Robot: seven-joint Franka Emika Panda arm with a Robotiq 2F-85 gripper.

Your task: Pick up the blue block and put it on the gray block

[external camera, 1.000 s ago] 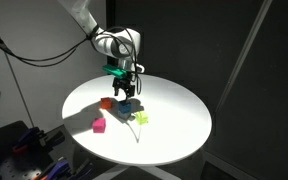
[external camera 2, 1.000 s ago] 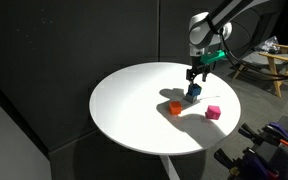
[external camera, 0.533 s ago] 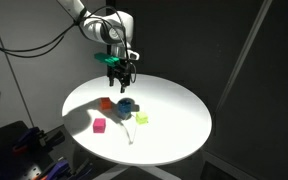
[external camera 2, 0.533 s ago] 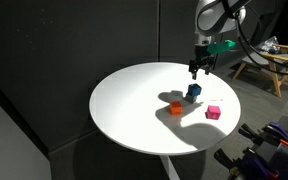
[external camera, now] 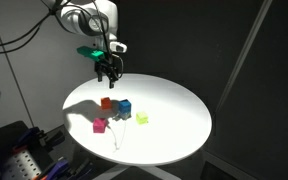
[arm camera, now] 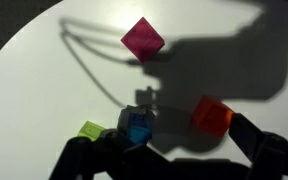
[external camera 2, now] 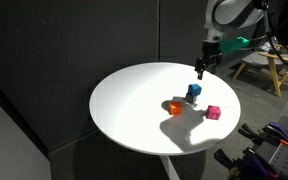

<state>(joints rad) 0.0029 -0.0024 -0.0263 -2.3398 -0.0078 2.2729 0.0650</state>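
The blue block (external camera: 125, 104) sits on top of the gray block (external camera 2: 191, 99) near the middle of the round white table (external camera: 174, 120). It also shows in an exterior view (external camera 2: 194, 89) and at the lower middle of the wrist view (arm camera: 138, 130). My gripper (external camera: 107, 72) hangs well above the table, off to one side of the stack, also seen in an exterior view (external camera 2: 200, 71). Its fingers (arm camera: 174, 165) are spread wide and hold nothing.
An orange-red cube (external camera: 107, 102) lies beside the stack, a magenta cube (external camera: 100, 125) nearer the table edge, and a yellow-green block (external camera: 141, 118) on the stack's other side. A chair (external camera 2: 269, 60) and equipment (external camera 2: 274, 140) stand beyond the table.
My gripper has risen and moved away from the stack. The blue block stays on the gray block, no longer between the fingers.
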